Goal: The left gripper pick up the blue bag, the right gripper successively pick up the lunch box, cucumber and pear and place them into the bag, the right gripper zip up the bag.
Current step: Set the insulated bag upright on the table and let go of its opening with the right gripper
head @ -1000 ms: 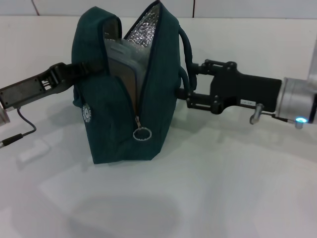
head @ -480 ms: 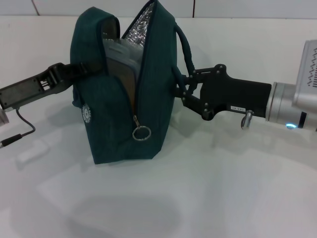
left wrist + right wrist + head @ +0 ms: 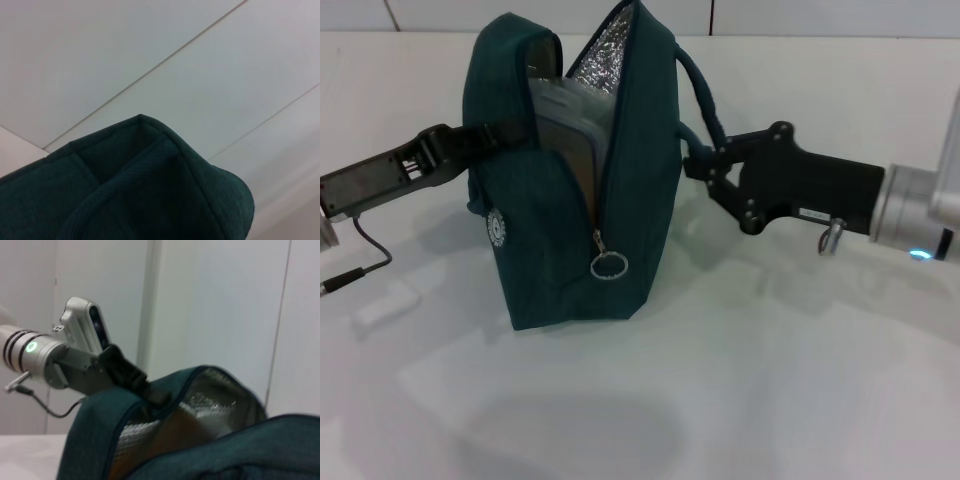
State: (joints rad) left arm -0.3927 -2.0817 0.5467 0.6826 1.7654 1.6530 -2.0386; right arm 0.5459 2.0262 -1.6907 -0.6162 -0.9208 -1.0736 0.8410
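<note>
The left gripper (image 3: pixel 485 135) grips the blue bag's (image 3: pixel 640 200) flap. The right gripper's (image 3: pixel 698 165) jaws are nearly closed; it should reach the zipper ring (image 3: pixel 607 265) below.

Left gripper (image 3: pixel 485 135) holds the open bag (image 3: pixel 570 200); right gripper (image 3: pixel 695 165) beside its handle (image 3: pixel 698 85).

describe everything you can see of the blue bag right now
The blue bag is a dark teal fabric tote standing upright on the white table. Its top gapes open, showing silver foil lining and a lunch box standing inside. The zipper is undone, its ring pull hanging low on the front. The left gripper holds one top edge; the right gripper is at the carry handle.
</note>
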